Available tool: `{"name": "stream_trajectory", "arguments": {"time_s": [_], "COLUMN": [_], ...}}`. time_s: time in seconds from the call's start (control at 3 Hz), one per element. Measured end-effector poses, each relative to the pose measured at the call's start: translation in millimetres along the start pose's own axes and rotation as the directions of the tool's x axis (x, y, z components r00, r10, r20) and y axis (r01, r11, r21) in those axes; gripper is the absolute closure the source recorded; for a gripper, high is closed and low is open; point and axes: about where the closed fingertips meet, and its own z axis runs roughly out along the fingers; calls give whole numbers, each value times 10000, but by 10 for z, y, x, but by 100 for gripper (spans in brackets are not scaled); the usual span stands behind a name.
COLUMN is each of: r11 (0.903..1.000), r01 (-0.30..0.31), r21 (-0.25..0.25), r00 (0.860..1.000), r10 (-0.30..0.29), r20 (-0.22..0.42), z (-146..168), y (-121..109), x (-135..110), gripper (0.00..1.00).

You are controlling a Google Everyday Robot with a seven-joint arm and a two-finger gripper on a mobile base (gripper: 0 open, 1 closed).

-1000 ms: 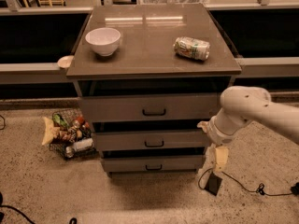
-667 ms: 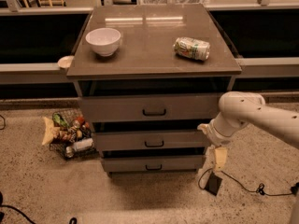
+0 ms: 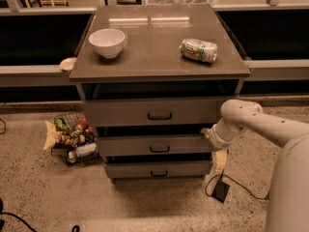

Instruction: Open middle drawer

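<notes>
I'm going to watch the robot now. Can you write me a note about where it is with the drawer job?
End effector: at the right end of the middle drawer, off to the side of its black handle.
Things: the middle drawer sits between the tall top drawer and the slim bottom drawer.
Done: the arm is at drawer height; the drawer is not pulled out yet.
Left: probably move to the handle, grip it and pull the drawer open.
</notes>
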Motion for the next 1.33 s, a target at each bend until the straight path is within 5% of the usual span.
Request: {"name": "stream_trajectory", "arguments": {"time_s": [0.67,1.33], "r11": [9994,9981], "r01": [141,270], "r21": [328,558], "r00": [9968,9908], "r10": [-166,-341], "r20": [778,1308], "z": [442,682], "y": [-413,-429], "x": [57,-53], "gripper": [0,42]}}
